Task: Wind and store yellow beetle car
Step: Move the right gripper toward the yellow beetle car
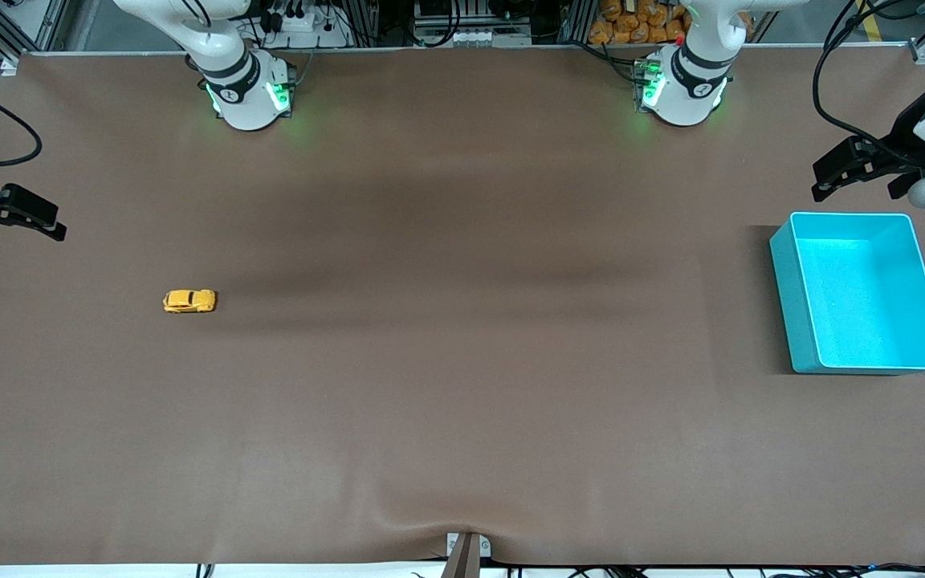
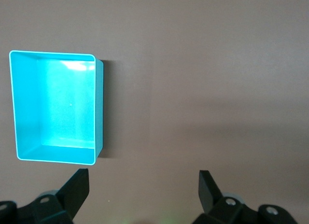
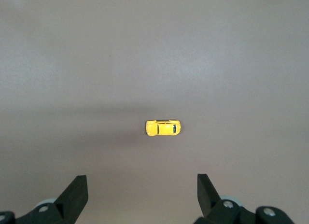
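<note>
The yellow beetle car (image 1: 189, 301) (image 3: 163, 128) rests on its wheels on the brown table, toward the right arm's end. My right gripper (image 1: 59, 225) (image 3: 141, 180) hovers open and empty over the table's edge at that end, well apart from the car. The teal bin (image 1: 792, 297) (image 2: 98, 108) stands empty at the left arm's end. My left gripper (image 1: 816, 183) (image 2: 143, 178) hangs open with nothing between its fingers, over the table just beside the bin's rim.
The brown mat (image 1: 462, 361) covers the whole table and has a small ripple at its front edge (image 1: 466, 534). The two arm bases (image 1: 250, 92) (image 1: 683, 88) stand along the table's back edge.
</note>
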